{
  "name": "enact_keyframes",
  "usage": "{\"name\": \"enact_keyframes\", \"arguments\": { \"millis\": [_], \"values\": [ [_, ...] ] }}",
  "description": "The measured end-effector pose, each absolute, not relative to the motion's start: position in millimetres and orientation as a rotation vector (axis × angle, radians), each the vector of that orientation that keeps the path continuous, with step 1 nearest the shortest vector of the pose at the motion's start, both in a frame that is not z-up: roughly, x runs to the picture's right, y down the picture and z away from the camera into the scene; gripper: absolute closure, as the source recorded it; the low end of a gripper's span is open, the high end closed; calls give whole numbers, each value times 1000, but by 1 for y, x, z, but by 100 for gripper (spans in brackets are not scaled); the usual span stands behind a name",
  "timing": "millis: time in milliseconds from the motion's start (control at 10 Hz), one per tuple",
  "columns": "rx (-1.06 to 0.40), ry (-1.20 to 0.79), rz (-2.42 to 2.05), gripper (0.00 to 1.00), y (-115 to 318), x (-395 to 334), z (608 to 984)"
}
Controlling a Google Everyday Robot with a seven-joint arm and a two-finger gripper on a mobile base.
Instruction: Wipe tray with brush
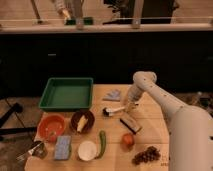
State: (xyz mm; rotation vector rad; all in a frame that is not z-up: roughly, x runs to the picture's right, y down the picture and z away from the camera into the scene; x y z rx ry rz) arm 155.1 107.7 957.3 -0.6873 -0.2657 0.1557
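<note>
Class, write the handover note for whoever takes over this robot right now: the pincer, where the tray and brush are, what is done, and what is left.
Pincer: low over the table, at the white handle end of the brush. Whether it holds the brush cannot be told.
Brush: lying flat on the table, dark head pointing left, between the blue cloth and the dark block.
Tray: at the table's far left, looks empty.
Done: arm positioned at the brush.
Left: lift the brush, carry it to the tray, wipe.
</note>
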Motion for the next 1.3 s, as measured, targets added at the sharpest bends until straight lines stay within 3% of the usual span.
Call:
{"name": "enact_keyframes", "arguments": {
  "millis": [400,500,800,1300],
  "values": [
    [-695,-259,135,96,107,153,956],
    [-695,-257,134,100,108,154,956],
    [-657,-270,84,100,100,151,936],
    [-521,-286,-58,100,58,141,860]
  ]
}}
